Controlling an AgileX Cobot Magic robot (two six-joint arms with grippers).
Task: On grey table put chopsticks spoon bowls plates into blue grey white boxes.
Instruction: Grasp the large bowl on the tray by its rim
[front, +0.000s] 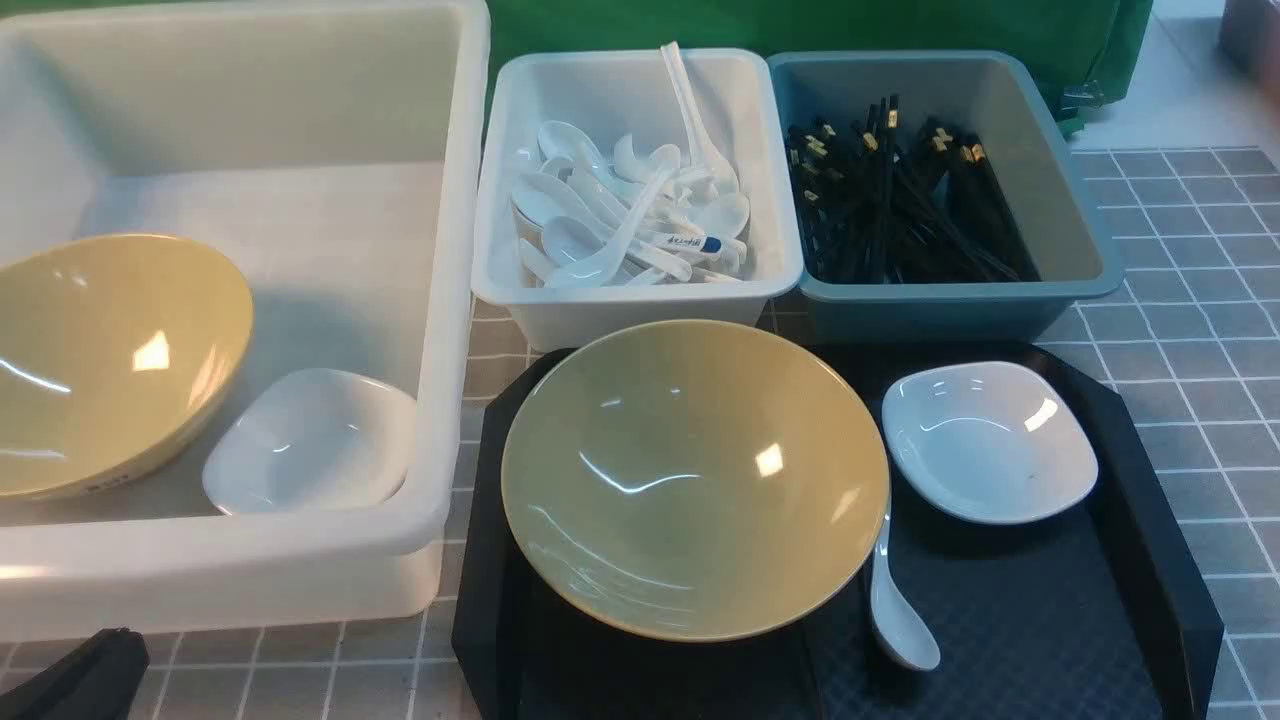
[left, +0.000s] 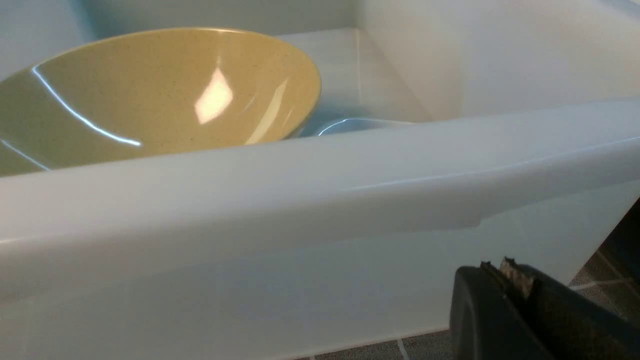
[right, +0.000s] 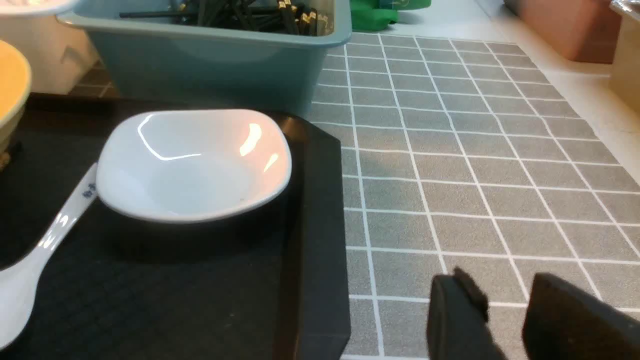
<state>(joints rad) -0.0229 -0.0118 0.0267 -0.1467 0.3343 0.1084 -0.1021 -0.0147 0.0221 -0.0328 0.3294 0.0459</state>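
1. Three pieces sit on the black tray (front: 1150, 560): a yellow bowl (front: 690, 480), a white plate (front: 985, 440) just beside it, and a spoon (front: 900, 620) whose handle runs up under the bowl's rim, close against the plate.
2. A second bowl (front: 100, 360) and a second plate (front: 310, 440) lie in the large white tub (front: 440, 300). Other spoons (front: 620, 210) fill the small white box (front: 640, 305), and the chopsticks (front: 890, 200) are in the blue-grey box (front: 950, 310).
3. The right claw (right: 505, 290) hangs low over the grey counter (right: 450, 175), near the tray's outer edge. Its jaws are parted by a modest gap and hold nothing.
4. The left claw (left: 507, 272) sits outside the tub's near wall. Its fingers look pressed together with nothing between them.
5. The plate seems the likely next pick for the right claw, being the nearest piece. Take it by the rim facing the claw, with one finger inside the lip and one outside.
6. The glaze looks slippery, so seat the fingers deep before closing.
7. Lift straight up first so the plate does not drag the spoon handle or knock the bowl.
8. The tub stands close by on the far side of the bowl, so carry the plate high over the bowl. Release it low beside the second plate.
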